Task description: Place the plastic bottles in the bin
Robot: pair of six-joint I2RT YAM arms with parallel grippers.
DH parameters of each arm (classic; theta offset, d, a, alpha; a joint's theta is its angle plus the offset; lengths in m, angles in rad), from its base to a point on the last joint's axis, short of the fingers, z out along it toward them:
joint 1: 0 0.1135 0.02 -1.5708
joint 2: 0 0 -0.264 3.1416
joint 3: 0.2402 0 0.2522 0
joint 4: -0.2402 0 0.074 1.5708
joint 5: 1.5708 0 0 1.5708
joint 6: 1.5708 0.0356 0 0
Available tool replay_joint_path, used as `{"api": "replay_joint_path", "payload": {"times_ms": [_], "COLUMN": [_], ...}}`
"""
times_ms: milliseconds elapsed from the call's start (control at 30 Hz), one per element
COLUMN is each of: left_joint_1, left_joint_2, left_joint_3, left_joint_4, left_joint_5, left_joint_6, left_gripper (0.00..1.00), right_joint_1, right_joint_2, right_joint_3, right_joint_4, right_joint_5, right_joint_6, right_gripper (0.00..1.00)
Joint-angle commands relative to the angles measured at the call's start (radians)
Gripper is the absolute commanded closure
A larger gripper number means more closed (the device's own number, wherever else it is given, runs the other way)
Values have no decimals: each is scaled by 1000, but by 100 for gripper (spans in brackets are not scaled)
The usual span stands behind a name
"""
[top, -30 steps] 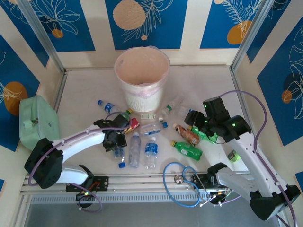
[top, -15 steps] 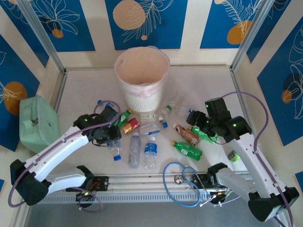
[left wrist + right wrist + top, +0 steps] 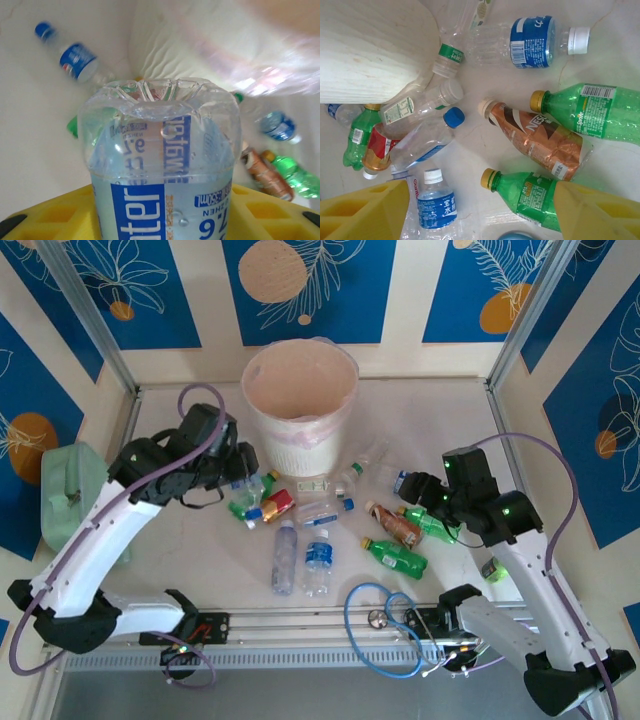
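My left gripper [image 3: 160, 216] is shut on a clear plastic bottle [image 3: 160, 160] with a blue label, its ribbed base pointing towards the camera. In the top view the left gripper [image 3: 238, 480] hangs just left of the bin [image 3: 300, 445], a whitish round basket with a pink liner; its wall [image 3: 190, 45] rises close behind the bottle. My right gripper [image 3: 412, 498] is open. Its yellow fingers [image 3: 365, 212] straddle a green bottle [image 3: 532, 195] lying below, apart from it. A brown bottle [image 3: 545, 140], another green one [image 3: 590, 112] and several clear ones [image 3: 432, 205] lie around.
A mint-green case [image 3: 75, 495] sits at the left wall. A blue cable loop [image 3: 385, 625] lies by the front rail. Two clear bottles [image 3: 284, 555] lie side by side mid-table. The bin's wall [image 3: 370, 50] stands close to the bottle pile.
My left arm has lifted the clear bottle off the table and carried it back towards the bin's left side. My right arm has barely shifted.
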Motion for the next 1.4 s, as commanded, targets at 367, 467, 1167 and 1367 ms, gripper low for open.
{"api": "replay_joint_path", "payload": {"times_ms": [367, 467, 1167, 1367], "left_joint_1": [48, 60, 225, 232], "left_joint_2": [225, 297, 690, 736], "left_joint_3": [458, 560, 733, 718], "left_joint_4": [91, 123, 391, 364], "left_joint_5": [11, 16, 136, 141], "left_joint_6": [137, 144, 32, 53], "left_gripper": [46, 46, 45, 38], "right_joint_1": [29, 47, 125, 125], "right_joint_2": [4, 8, -39, -39], "right_joint_3": [22, 22, 21, 21], "right_joint_4": [14, 16, -33, -32], "right_joint_5": [-42, -37, 43, 49], "right_joint_6": [28, 38, 72, 71], "right_gripper": [23, 23, 23, 23]}}
